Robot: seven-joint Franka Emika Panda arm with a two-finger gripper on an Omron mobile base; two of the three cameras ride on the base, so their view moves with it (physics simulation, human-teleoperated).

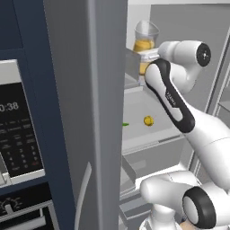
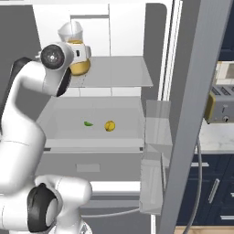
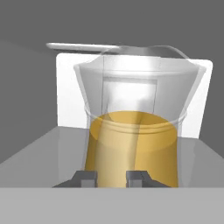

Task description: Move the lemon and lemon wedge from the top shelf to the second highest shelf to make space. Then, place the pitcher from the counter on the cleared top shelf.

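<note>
The pitcher (image 3: 133, 131) is clear with a flared top and holds yellow juice. It is up at the fridge's top shelf (image 2: 123, 73), on its left side. My gripper (image 3: 111, 177) is shut on the pitcher low down, with a dark fingertip on either side of its handle strip. The pitcher (image 1: 146, 38) (image 2: 73, 34) sticks out above my wrist in both base views. I cannot tell whether its base rests on the shelf. One shelf lower, on the second highest shelf (image 2: 68, 123), lie the yellow lemon (image 1: 148, 120) (image 2: 109, 126) and the small green lemon wedge (image 1: 125, 124) (image 2: 88, 123).
The open fridge door (image 1: 90, 112) stands close on the left, another door edge (image 2: 196, 114) on the right with a clear door bin (image 2: 155, 137). A microwave (image 1: 18, 130) sits left of the fridge, a toaster (image 2: 221, 107) on the counter to the right.
</note>
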